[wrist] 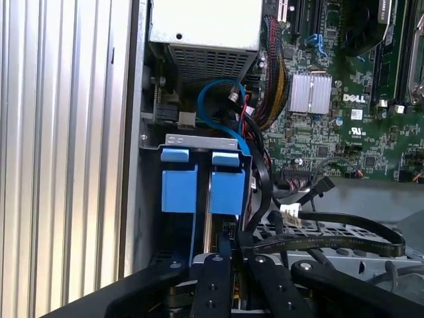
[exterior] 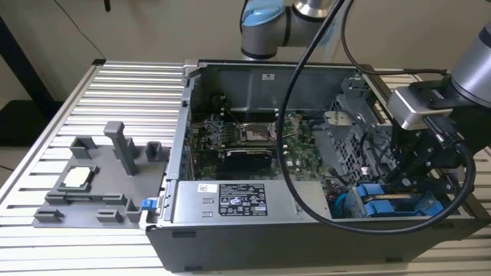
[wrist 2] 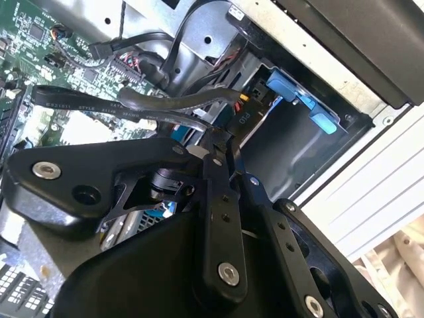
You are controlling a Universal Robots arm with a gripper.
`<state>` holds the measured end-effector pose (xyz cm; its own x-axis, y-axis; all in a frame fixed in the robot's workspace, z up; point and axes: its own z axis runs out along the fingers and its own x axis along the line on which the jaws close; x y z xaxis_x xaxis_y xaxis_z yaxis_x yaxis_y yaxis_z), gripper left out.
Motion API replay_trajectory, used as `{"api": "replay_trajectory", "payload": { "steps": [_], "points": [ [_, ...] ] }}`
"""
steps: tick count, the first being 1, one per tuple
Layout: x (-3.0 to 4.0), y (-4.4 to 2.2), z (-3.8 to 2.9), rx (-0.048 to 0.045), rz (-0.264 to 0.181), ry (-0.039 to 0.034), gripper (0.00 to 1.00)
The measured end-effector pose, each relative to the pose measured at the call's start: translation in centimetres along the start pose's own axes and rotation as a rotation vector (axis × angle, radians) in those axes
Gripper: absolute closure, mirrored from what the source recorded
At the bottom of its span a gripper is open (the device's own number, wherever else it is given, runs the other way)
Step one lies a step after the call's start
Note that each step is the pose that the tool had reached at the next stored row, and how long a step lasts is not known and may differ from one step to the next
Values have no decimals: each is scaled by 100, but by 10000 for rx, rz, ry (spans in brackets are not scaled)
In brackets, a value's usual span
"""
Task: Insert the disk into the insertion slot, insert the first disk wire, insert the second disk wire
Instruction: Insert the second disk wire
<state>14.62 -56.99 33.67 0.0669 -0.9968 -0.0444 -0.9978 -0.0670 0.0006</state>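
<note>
The disk (exterior: 391,202), in its blue frame, sits in the slot (exterior: 360,155) at the lower right. The fingers (wrist 2: 222,149) look clenched on a black wire (wrist 2: 165,103). I think it's the first wire step: line the plug up with the disk.

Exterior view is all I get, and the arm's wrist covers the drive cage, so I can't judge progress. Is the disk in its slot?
Observer: In the first wrist view the disk sits in the insertion slot, with its two blue carrier tabs side by side just under the slot's metal lip.
Operator: And the wires, is one near the gripper?
Observer: In the second wrist view a flat black wire runs right up to the tip of the gripper. It looks gripped.
</note>
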Motion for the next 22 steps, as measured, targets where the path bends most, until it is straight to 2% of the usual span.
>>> {"api": "replay_trajectory", "payload": {
  "steps": [3, 4, 6, 11, 16, 19, 22],
  "points": [
    [2, 0, 2, 0, 0, -3, 82],
    [4, 0, 1, 0, 0, -2, 76],
    [9, 1, -24, 1, 0, -32, 76],
    [15, 0, -173, -65, 3, -74, 76],
    [7, -1, -376, -105, 22, -78, 76],
    [3, -1, -461, -105, 50, -79, 76],
    [3, -1, -480, -104, 51, -80, 76]
  ]
}}
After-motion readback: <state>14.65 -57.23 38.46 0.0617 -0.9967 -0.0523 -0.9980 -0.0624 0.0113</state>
